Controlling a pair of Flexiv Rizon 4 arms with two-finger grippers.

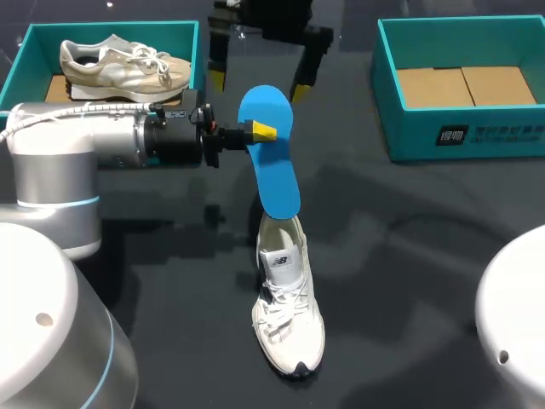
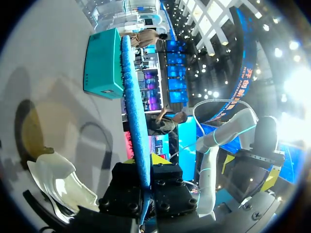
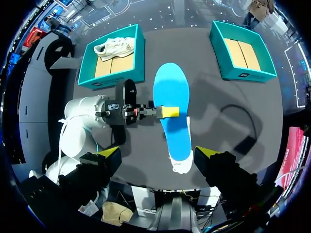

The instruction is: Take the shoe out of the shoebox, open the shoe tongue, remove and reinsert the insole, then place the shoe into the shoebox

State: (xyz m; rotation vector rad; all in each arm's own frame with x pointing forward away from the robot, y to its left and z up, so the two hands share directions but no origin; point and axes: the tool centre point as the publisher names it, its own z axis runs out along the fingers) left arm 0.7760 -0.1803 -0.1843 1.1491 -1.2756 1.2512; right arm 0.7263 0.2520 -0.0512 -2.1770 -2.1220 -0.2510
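Pinching long blue foam insole (image 1: 269,149) in left gripper (image 1: 260,132), lower tip well above white mesh sneaker (image 1: 288,311) mid-table; right gripper (image 1: 259,86) spread wide, empty, at far middle. Keep insole aligned along sneaker, heel braced.

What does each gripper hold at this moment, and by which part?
The left gripper pinches the blue insole on one long edge, near its middle. The right gripper is open and holds nothing.

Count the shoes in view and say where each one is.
2. One white sneaker stands mid-table, below the blue insole. The second sneaker lies in the teal shoebox at far left. The right shoebox shows only cardboard; none seem hidden.
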